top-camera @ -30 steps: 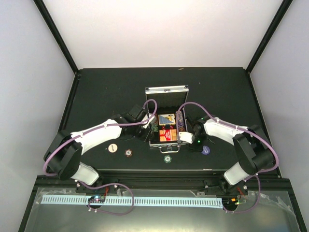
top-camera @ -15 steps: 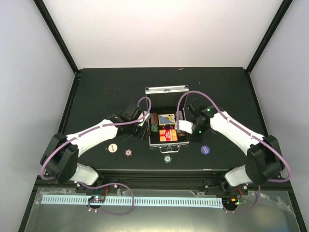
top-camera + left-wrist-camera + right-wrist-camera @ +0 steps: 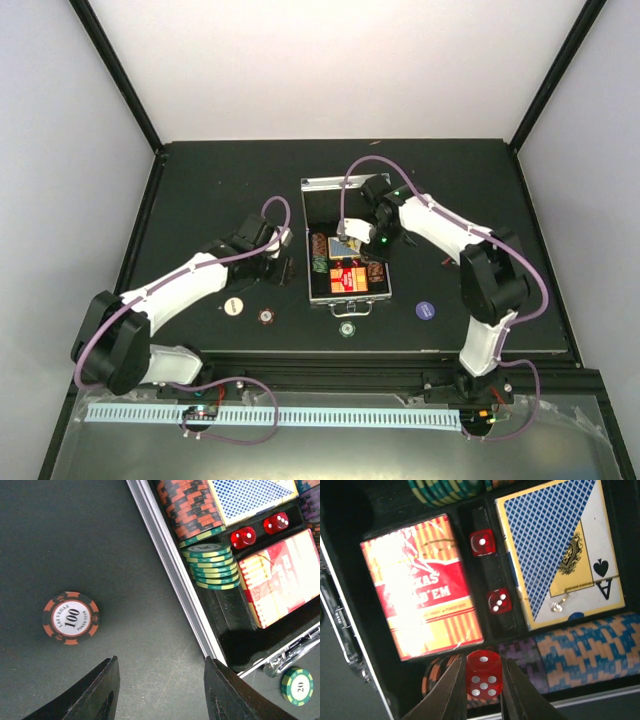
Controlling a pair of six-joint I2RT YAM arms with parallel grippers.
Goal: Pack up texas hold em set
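Briefcase (image 3: 330, 184) lies open near the middle of the table (image 3: 220, 190). Its lid stands upright on the far side and its handle (image 3: 345, 308) faces the arm bases.

Right gripper (image 3: 481, 692) is positioned inside the open briefcase, above the chip row along the right wall. Its jaws are clenched on a red die (image 3: 482, 679), which has a white-pipped face toward the wrist camera.

Left gripper (image 3: 160, 695) hovers over bare table just outside the briefcase's left wall. Its jaws stand apart with nothing between them.

Compartment contents:
- Red deck (image 3: 422, 585): seated in the compartment nearer the handle.
- Blue deck (image 3: 560, 550): seated in the compartment nearer the lid, with an ace of spades printed at one corner.
- Maroon row (image 3: 187, 505) and green stack (image 3: 212, 565): set along the left wall, with the green stack nearer the handle.
- Purple row (image 3: 580, 650): set along the right wall.

Loose chips on the table, all in front of the briefcase:
- Cream chip (image 3: 233, 306): well left of the briefcase.
- Maroon chip (image 3: 70, 618): marked 100, between the cream chip and the briefcase.
- Green chip (image 3: 345, 327): marked 20, just beside the handle.
- Purple chip (image 3: 425, 310): off the front right corner.

Two more dice (image 3: 482, 542) (image 3: 498, 601) sit apart in the narrow slot between the decks.
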